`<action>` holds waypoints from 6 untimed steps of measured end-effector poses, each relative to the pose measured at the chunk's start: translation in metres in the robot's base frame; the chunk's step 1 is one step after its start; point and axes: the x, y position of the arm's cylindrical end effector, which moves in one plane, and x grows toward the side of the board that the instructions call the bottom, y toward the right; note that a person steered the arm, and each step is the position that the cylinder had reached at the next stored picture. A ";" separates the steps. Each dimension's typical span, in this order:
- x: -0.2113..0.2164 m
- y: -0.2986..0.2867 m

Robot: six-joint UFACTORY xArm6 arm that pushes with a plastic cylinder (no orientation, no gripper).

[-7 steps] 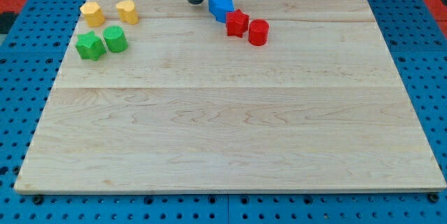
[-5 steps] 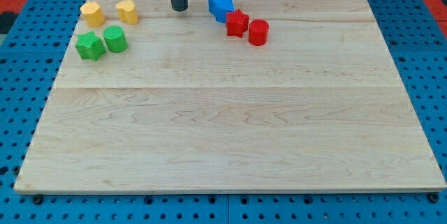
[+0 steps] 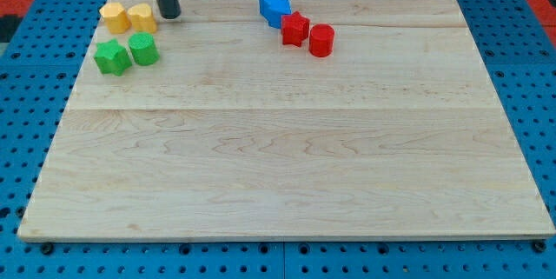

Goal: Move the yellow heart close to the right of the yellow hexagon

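The yellow hexagon [image 3: 114, 16] sits near the board's top left corner. The yellow heart [image 3: 142, 17] lies right beside it on its right, touching or nearly touching. My tip [image 3: 168, 15] stands just to the right of the yellow heart, at or very near its right side.
A green star [image 3: 111, 56] and a green cylinder-like block [image 3: 142, 49] lie just below the yellow pair. A blue block [image 3: 274, 6], a red star [image 3: 295, 29] and a red cylinder [image 3: 321, 40] form a row at the top middle. The wooden board [image 3: 287, 166] rests on a blue pegboard.
My tip has swept left along the top of the board, from beside the blue block to the yellow heart. The heart has slid left against the yellow hexagon.
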 end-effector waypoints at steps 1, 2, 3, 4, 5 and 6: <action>0.047 0.030; 0.079 0.033; 0.098 0.012; 0.106 0.009; 0.129 0.009; 0.125 0.029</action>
